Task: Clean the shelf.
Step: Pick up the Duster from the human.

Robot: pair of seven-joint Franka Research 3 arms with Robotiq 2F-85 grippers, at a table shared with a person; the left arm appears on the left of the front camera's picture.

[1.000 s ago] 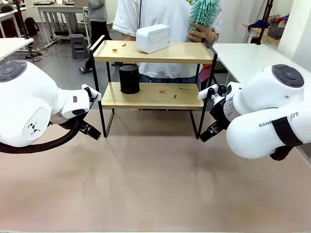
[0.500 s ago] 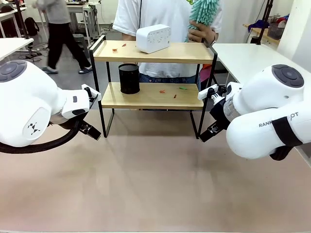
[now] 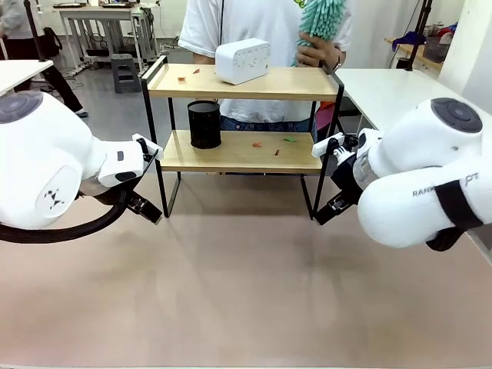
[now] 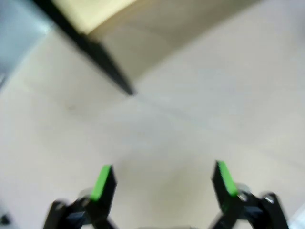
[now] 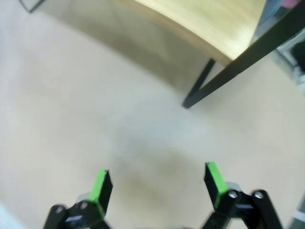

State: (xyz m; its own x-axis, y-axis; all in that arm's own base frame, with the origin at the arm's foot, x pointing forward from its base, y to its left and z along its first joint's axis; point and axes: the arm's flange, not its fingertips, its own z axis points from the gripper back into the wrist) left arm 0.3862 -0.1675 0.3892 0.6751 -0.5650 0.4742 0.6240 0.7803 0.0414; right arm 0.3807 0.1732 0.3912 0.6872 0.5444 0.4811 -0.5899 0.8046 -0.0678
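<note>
shelf [image 4: 95, 14]: was blurred in left wrist view, cut off by top edge
scraps [image 3: 257, 144]: were too small to identify
duster [image 3: 321, 17]: top was cut off
person [image 3: 254, 19]: legs were mostly hidden behind shelf

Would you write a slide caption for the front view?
Left gripper and right gripper hang open beside the littered shelf; a person behind holds a teal duster.

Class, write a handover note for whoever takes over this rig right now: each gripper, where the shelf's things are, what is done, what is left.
Left gripper: open, empty, over the table near the shelf.
Right gripper: open, empty, by the opposite leg.
Top board: white box, red scraps. Lower board: black cup, coloured scraps.
Person's hand holds a teal duster behind the shelf.
Done: nothing evident. Left: clear all scraps.
</note>
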